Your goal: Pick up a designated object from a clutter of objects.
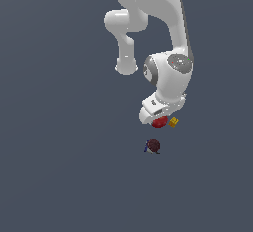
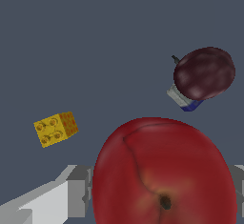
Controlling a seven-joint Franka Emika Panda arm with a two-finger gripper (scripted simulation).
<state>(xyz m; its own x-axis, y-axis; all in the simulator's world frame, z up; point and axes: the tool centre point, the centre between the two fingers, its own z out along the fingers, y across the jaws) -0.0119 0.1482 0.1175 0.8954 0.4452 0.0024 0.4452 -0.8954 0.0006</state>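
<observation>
The designated object, a glossy red apple [image 2: 162, 170], fills the near part of the wrist view and sits between my gripper [image 2: 161, 186]. A grey finger [image 2: 78, 189] rests against one of its sides, and the other finger shows only as a sliver at the frame's edge. In the exterior view the apple [image 1: 159, 123] peeks out from under the white hand, with the gripper [image 1: 158, 122] down around it. A tiny yellow block [image 2: 56, 128] and a dark maroon ball with a blue bit [image 2: 204, 73] lie apart from the apple.
In the exterior view the yellow block [image 1: 173, 122] lies just to the right of the apple and the maroon ball [image 1: 153, 146] lies a short way below it. The surface is a plain dark grey floor [image 1: 59, 167].
</observation>
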